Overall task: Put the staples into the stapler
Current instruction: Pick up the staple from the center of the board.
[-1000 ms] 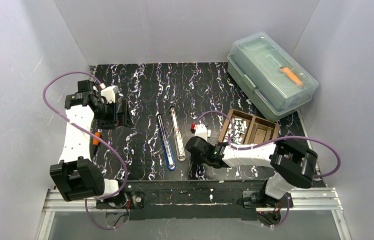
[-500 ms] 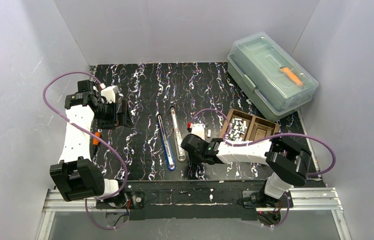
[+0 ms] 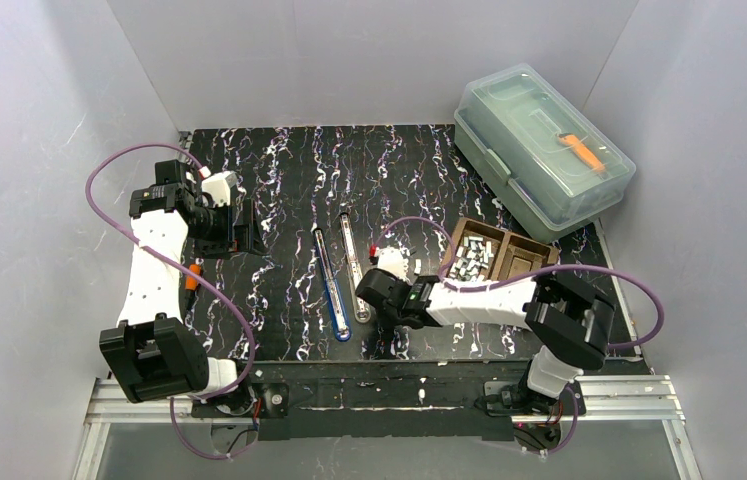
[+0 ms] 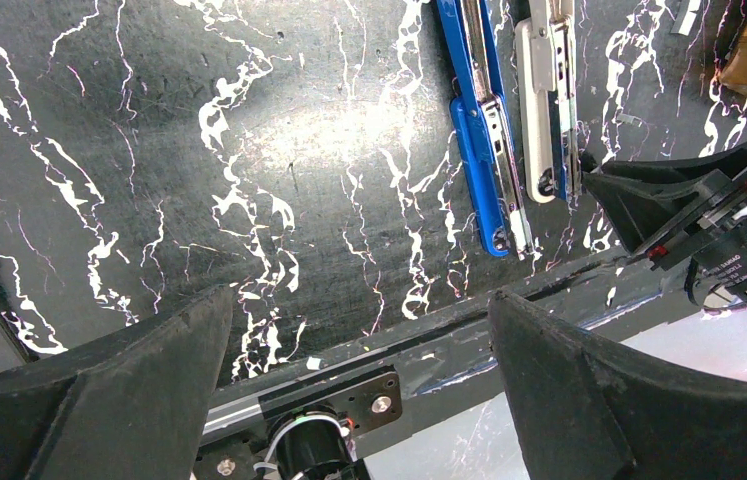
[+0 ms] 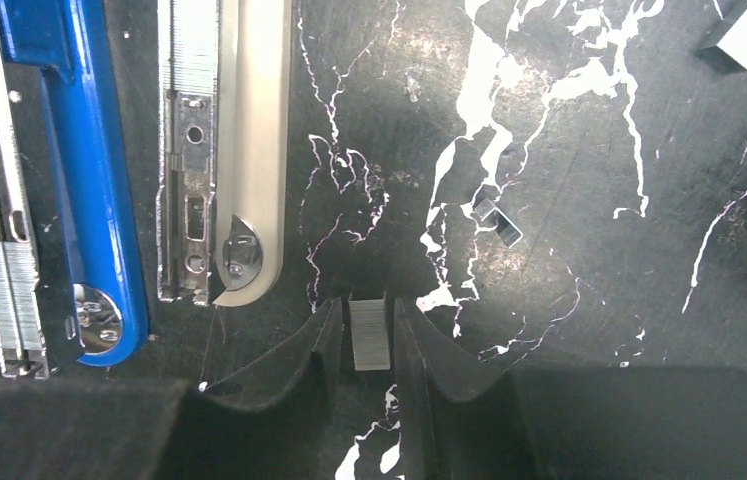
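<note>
**Right arm brings a strip up to the staplers**

Swinging left since the earlier frame, the right arm has carried its right tool [image 5: 370, 322] away from the tray [image 3: 545, 262] and closer to the near end of the white stapler [image 5: 249, 150]. The left arm has not shifted.

The right tool's fingers [image 5: 314, 350] are closed against the two long sides of one staple strip [image 5: 369, 335], which stands out just past their tips. Whether the strip rests on the worktop [image 3: 289, 170] or is lifted off it cannot be told. It sits just right of the white stapler's rounded end, not touching it.

Both staplers lie opened flat, side by side near the middle of the worktop, the blue stapler [image 5: 59, 150] on the left. A ribbed row shows in the metal channel of each.

The rest of the staples [image 3: 471, 262] are heaped in the tray's left compartment. Two loose pieces lie on the worktop, one small [image 5: 497, 222], one larger at the right wrist view's top right corner [image 5: 744, 30].

The left tool [image 4: 357, 300] hangs over the worktop's left side with its fingers spread wide, holding nothing.

A clear box [image 3: 541, 150] stands at the far right corner.
</note>
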